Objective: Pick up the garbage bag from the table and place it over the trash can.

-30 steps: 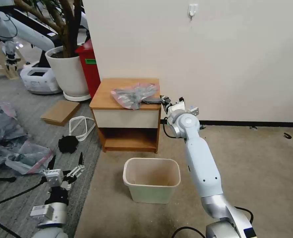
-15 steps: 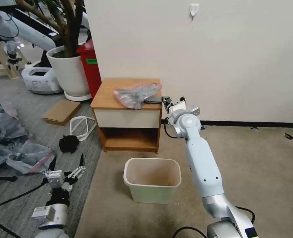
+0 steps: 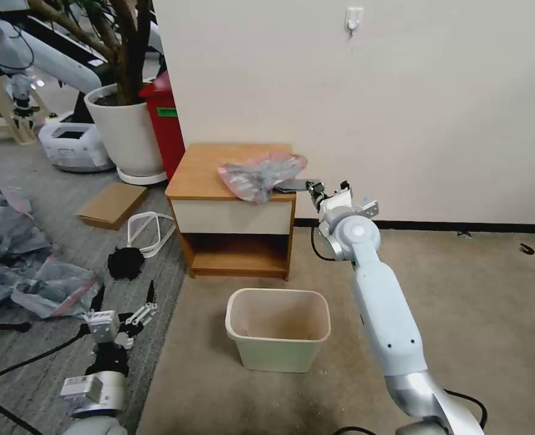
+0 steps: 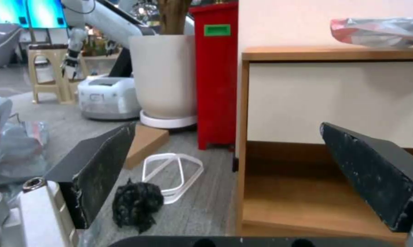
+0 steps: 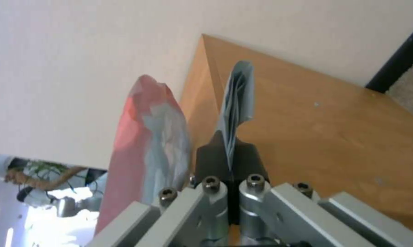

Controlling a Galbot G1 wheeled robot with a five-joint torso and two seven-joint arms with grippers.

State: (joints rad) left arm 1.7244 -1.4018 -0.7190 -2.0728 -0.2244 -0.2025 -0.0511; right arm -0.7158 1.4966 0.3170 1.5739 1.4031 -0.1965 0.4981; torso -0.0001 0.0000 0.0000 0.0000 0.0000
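The garbage bag (image 3: 261, 172), crinkly grey plastic with a pink-red band, lies crumpled on the right part of the table (image 3: 201, 175), a wooden nightstand. At the table's right front corner my right gripper (image 3: 293, 185) is shut on a flat fold of the bag; the right wrist view shows that fold (image 5: 236, 103) pinched between the dark fingers (image 5: 211, 159). The trash can (image 3: 276, 353), cream and pale green, stands on the carpet in front of the table. Low at the left, my left gripper (image 3: 124, 291) hangs open above the floor, its fingers (image 4: 101, 164) spread with nothing between them.
Left of the table stand a red bin (image 3: 165, 121) and a big white plant pot (image 3: 125, 130). On the floor lie a cardboard piece (image 3: 110, 204), a white loop (image 3: 150, 232), a black clump (image 3: 124, 263) and a heap of plastic bags (image 3: 26, 266). A wall rises right behind the table.
My right gripper has drawn back to the right, dragging the bag across the table top toward its right edge. The left arm has stayed put.
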